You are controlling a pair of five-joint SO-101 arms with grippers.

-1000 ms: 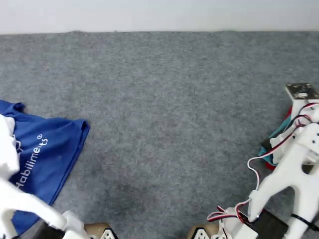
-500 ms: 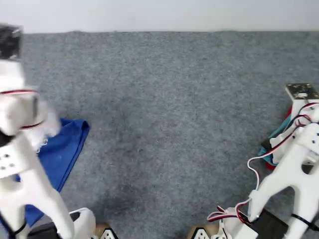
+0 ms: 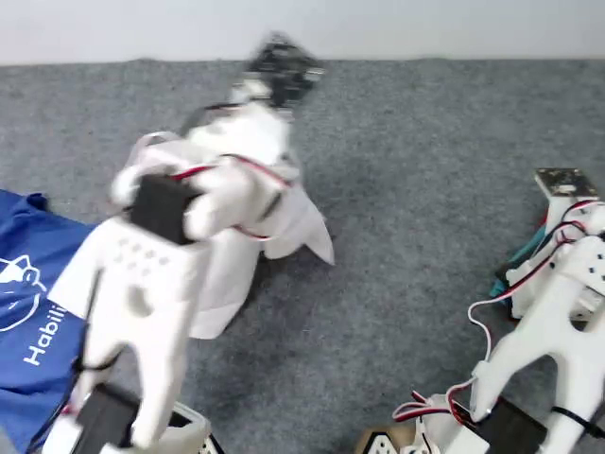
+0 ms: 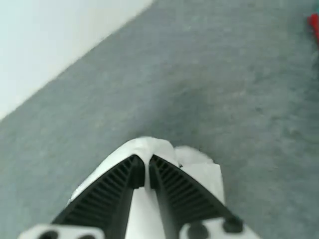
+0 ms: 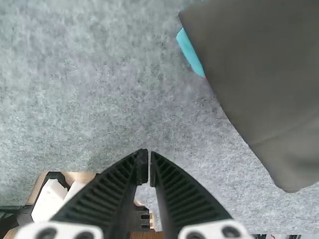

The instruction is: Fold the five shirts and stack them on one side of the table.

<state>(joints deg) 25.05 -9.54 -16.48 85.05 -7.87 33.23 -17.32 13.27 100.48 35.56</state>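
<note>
White shirt (image 3: 302, 232), clamped in the left tool (image 4: 146, 160), hangs over the grey worktop's (image 3: 425, 170) middle, open felt running to its far edge; right tool (image 5: 148, 153) pressed together.

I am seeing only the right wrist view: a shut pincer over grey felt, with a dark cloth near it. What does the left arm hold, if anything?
Observer: The left pincer is shut on a white shirt.
Operator: Where is it now?
Observer: In the high view it is above the middle of the table, toward the far edge, with the shirt hanging below it.
Operator: Is any other shirt on that side?
Observer: Yes, a blue shirt lies at the left edge.
</note>
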